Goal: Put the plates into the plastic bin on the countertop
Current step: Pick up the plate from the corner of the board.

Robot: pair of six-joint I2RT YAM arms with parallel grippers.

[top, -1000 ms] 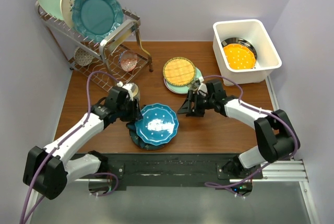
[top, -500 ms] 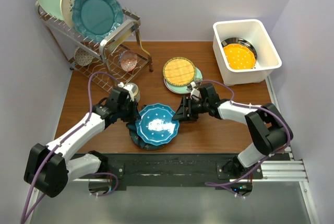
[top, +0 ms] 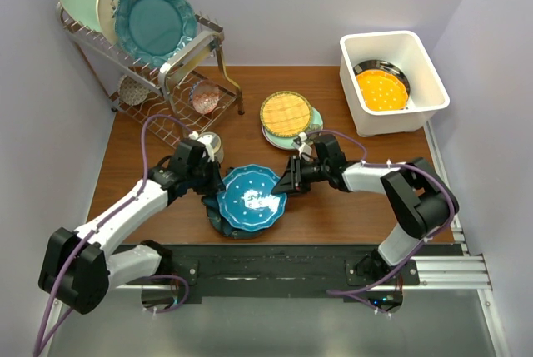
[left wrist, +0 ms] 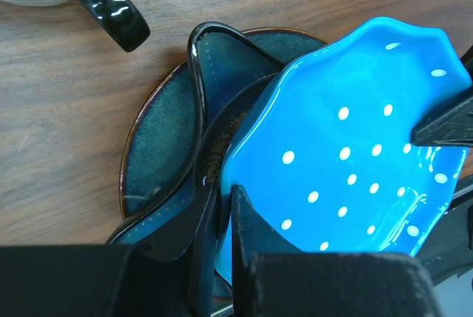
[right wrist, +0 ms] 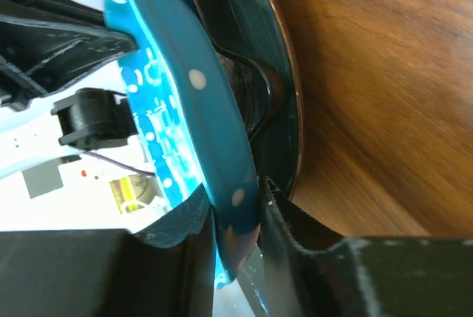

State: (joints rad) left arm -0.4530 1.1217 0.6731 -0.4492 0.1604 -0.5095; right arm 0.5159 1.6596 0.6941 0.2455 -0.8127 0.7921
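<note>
Near the front of the surface (top: 333, 211), your left hand (top: 218, 192) and right hand (top: 289, 186) each pinch opposite rims of the blue dotted plate (top: 251, 197), tilted above a dark teal plate (left wrist: 159, 154). White bin (top: 416, 49), far right, holds an orange plate (top: 382, 89).

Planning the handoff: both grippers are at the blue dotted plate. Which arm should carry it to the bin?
Right. The right gripper pinches the blue dotted plate on the rim toward the plastic bin; the left gripper holds the opposite rim.
</note>
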